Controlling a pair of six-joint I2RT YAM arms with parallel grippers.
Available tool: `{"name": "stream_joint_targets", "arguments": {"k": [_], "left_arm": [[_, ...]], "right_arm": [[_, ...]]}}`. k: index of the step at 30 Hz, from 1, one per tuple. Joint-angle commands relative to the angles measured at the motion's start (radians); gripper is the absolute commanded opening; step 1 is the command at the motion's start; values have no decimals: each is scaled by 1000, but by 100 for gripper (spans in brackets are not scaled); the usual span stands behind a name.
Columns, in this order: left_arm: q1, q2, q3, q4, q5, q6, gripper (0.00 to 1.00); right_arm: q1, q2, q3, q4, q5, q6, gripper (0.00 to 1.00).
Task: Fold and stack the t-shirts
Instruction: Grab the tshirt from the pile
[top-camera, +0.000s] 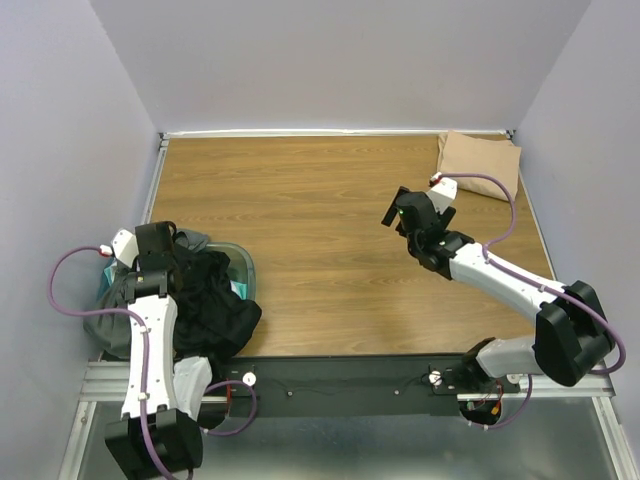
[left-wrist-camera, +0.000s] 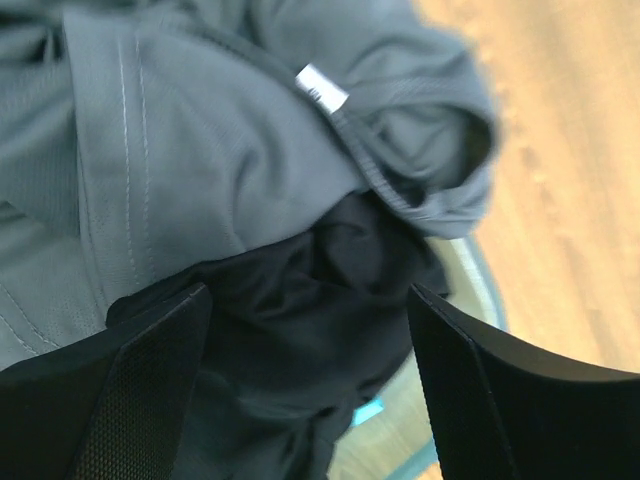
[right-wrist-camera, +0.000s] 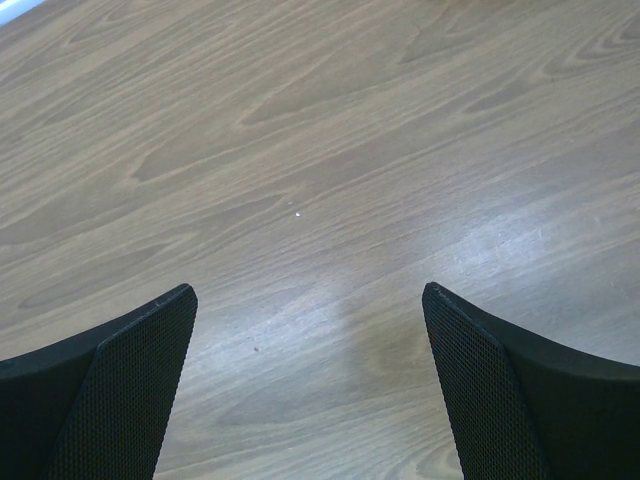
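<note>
Left gripper (left-wrist-camera: 308, 300): fingers spread wide with nothing between them, close over the black t-shirt (left-wrist-camera: 300, 340). Cannot tell whether the tips touch the cloth. The black t-shirt is heaped in the teal tub (top-camera: 244, 265) and spills over the tub's near rim. The dark grey t-shirt (left-wrist-camera: 200, 140) is bunched against the black one, on the left and far side of the tub, with a small white tag at its collar.

Right gripper (right-wrist-camera: 310, 300): fingers wide apart, empty, above the bare wooden table (top-camera: 300, 190), well right of the tub.

Tan t-shirt (top-camera: 480, 165): lies folded at the corner far right of the tub, well apart from it.
</note>
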Motion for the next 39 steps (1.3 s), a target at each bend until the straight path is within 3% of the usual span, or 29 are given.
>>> {"name": "stream_joint_targets", "arguments": {"k": [1,2,4,5,7,23,29,39], "left_arm": [[5,33,-24,-3,22,-27,69],[6,35,-25,-3,29,-27,68],[5,33,-30,17,48,-15,48],[5,32,-31,28,57,-12,23],[5,26,-31,34,89,4,0],[6,-71,215,42,127,45,0],[5,-88,194,42,127,68,0],[5,-168,70,29,232,41,13]], "right_arm": [[-18,-28,-31,-15,-10,37,100],[-19,-28,-33,-13,-13,39,100],[-22,-29,-37,-15,-21,42,100],[-25,-28,-37,-15,-24,42,100],[-26,-26,-36,-15,-25,40,100],[-31,-9,24,-18,-24,13,100],[-31,2,39,-18,-33,11,100],[-31,-3,35,-24,-50,8,100]]}}
